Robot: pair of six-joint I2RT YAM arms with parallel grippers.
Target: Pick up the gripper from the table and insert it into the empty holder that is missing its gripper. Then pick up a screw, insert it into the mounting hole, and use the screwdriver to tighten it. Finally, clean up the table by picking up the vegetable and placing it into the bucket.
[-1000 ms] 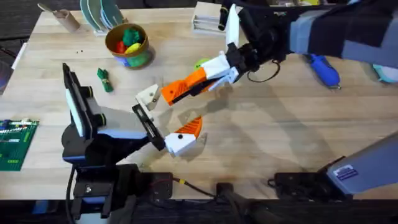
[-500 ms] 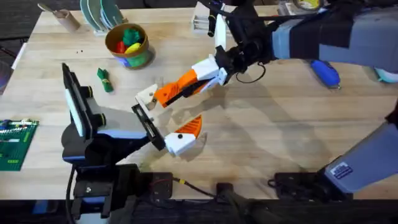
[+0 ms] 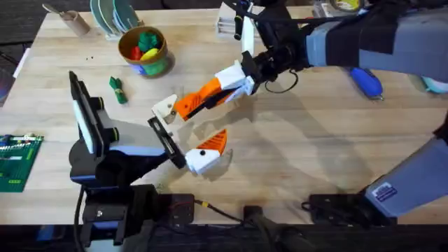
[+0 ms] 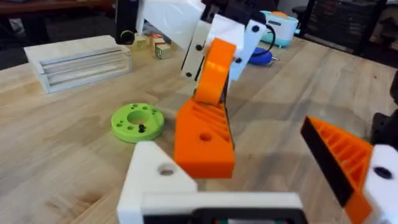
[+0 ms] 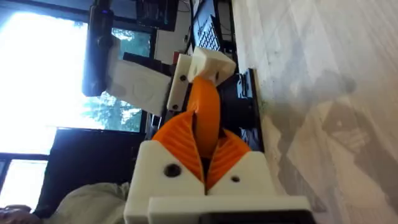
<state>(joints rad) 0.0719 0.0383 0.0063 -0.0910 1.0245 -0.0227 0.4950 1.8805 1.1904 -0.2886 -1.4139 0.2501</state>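
Overhead: my right gripper clamped on orange gripper, since moved to holder — insertion imminent; left gripper wide, one-padded.

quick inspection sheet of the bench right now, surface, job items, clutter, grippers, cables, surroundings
surface: wooden table, bare in the middle.
job's things: orange gripper clamped by the right gripper, its tip at the bare white holder; screwdriver at the right; vegetable lying left of the bucket, which holds toys.
clutter: lime ring; white slotted block; green circuit board.
grippers: right shut on the orange gripper; left gripper open, one finger pad fitted.
cables: black lead looped at the right wrist.
surroundings: plates at the far edge.
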